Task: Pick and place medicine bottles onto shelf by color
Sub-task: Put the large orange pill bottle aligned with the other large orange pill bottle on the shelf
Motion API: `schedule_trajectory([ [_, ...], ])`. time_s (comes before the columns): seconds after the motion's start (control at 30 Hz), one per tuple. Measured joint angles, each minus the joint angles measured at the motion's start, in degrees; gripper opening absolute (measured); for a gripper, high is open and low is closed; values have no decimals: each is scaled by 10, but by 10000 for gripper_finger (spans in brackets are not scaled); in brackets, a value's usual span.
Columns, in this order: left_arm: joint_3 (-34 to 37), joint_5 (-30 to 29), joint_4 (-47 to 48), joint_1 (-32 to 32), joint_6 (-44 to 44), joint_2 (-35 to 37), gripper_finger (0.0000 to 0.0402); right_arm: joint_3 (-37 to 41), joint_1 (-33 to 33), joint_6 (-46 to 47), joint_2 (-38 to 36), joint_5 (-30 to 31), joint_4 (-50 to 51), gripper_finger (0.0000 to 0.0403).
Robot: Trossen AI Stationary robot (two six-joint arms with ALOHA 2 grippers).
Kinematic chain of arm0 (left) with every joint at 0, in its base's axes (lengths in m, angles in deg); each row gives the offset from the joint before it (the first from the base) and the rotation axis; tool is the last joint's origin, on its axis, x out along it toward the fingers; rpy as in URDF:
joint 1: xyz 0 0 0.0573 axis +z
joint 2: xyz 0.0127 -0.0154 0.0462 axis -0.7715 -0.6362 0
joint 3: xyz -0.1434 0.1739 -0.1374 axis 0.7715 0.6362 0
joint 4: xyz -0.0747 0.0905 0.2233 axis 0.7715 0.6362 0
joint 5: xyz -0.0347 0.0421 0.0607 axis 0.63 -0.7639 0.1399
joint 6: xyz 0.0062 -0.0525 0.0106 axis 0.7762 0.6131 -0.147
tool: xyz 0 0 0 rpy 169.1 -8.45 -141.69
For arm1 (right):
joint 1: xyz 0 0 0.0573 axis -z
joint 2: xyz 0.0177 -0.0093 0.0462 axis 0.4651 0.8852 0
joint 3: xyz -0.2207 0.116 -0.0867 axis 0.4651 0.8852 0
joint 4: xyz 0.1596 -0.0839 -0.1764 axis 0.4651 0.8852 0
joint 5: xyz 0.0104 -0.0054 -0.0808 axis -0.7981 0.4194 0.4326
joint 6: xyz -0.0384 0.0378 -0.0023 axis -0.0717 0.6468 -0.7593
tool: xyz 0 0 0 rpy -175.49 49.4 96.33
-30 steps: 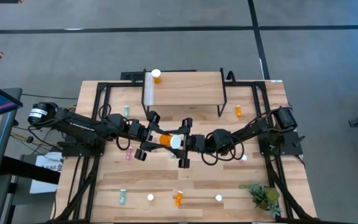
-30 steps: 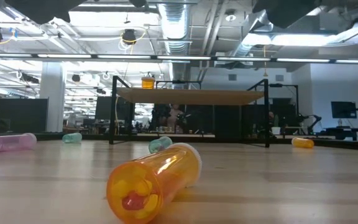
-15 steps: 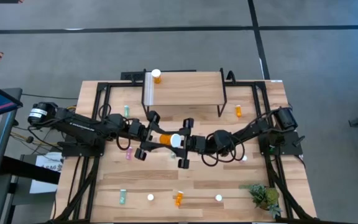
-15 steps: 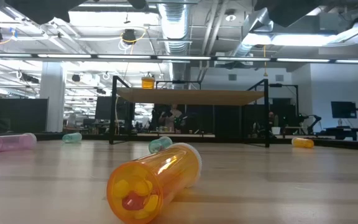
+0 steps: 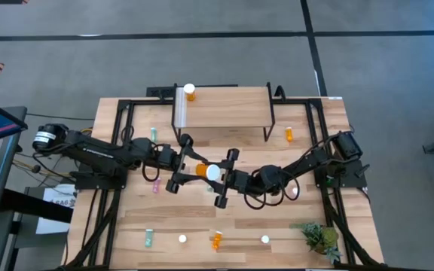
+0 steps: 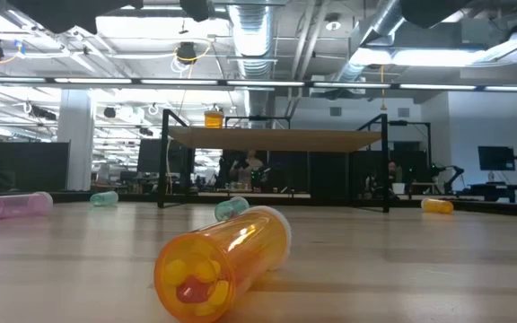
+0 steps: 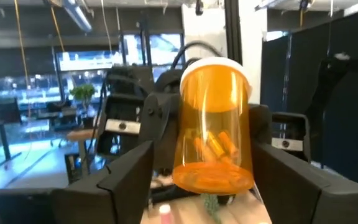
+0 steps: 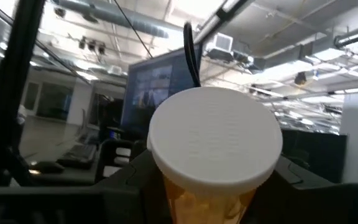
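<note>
A wide orange medicine bottle (image 5: 201, 171) with a big white lid (image 5: 213, 172) hangs tilted, lid end up, in the air between my two grippers, over the table's middle. My right gripper (image 5: 221, 175) is shut on its lid end. My left gripper (image 5: 184, 164) is open, its fingers (image 7: 126, 171) standing either side of the bottle's base (image 7: 211, 177), with a gap showing on one side. The shelf (image 5: 224, 109) stands at the far middle of the table, with one small orange bottle (image 5: 190, 92) upright at its far left corner. My right gripper pinches the orange bottle just below its white lid (image 8: 166, 180), one finger (image 8: 126, 180) on each side. The fingers come level from the table's right and lie along the bottle, whose lid faces the wrist. The bottle is lifted clear of the table, tilted with its lid end up.
Loose bottles lie on the table: teal (image 5: 153, 134) and pink (image 5: 155, 186) at the left, small orange (image 5: 289, 134) at the right, teal (image 5: 148, 239) and wide orange (image 5: 216, 241) near the front edge. A small plant (image 5: 319, 237) stands at the near right.
My right arm has swung a little toward the table's near edge and its gripper has turned about the bottle's lid end. The orange bottle has stayed in place in the air between the two grippers.
</note>
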Motion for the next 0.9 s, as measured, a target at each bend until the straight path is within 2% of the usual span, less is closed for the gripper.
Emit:
schedule_trajectory([
  [0.2,0,-27,99,14,-8,47,257,0,-11,-45,1,61,7,193],
  [0.37,0,-87,183,14,-35,86,257,0,-15,-74,3,104,14,195],
  [0.57,0,-100,232,14,-41,109,261,0,-13,-74,3,120,34,193],
  [0.77,0,-116,248,14,-44,109,303,0,-13,-75,2,123,37,195],
  [0.9,-1,-142,263,14,-44,109,330,0,-14,-75,2,153,67,194],
])
